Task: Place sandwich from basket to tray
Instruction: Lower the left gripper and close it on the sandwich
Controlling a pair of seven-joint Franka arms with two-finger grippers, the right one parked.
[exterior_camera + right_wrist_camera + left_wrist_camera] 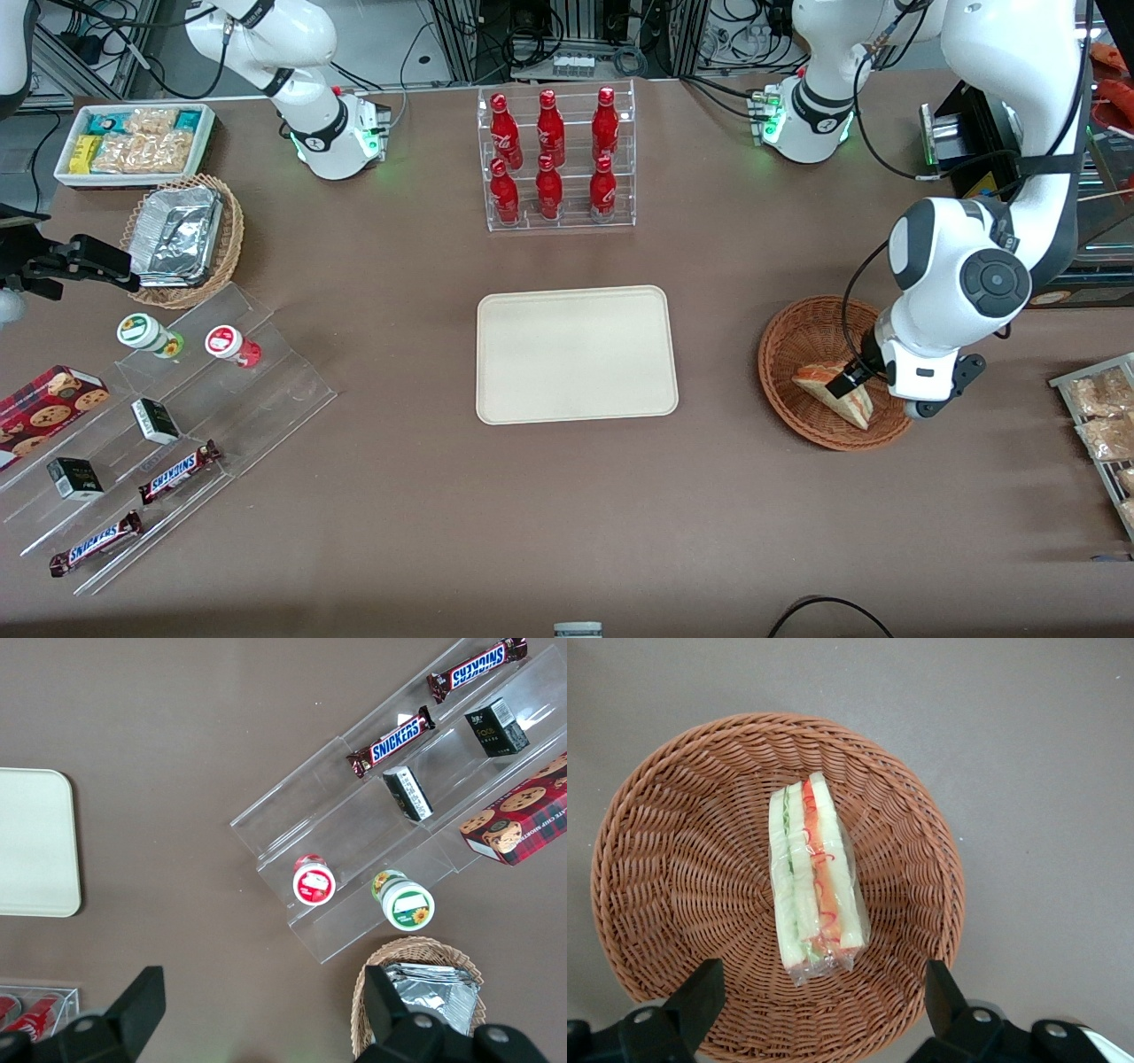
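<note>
**Spread jaws over the sandwich in the wicker bowl**

The left arm's gripper (pixel 822 992) hangs above the basket (pixel 673 859) with its jaws spread wide, one dark fingertip (pixel 704 988) on each flank of the sandwich (pixel 815 881) and neither touching it; nothing is held. The sandwich lies on its side in the middle of the basket, a wedge of pale bread slices with a green layer and an orange-red layer between them, sealed in clear wrap that glints and crinkles at its lower end; in the front view the sandwich (pixel 837 390) shows as a tan-crusted triangle, and the wrist of the arm covers part of it and part of the basket (pixel 784 354), so the fingers themselves are hard to make out there. The basket is round, reddish-brown and woven, standing on the brown table (pixel 443 514) toward the working arm's end; the cream-beige tray (pixel 576 354) sits well apart from it at the table's middle, with nothing on it; a clear rack of red bottles (pixel 554 159) stands farther from the front camera than the tray.
</note>
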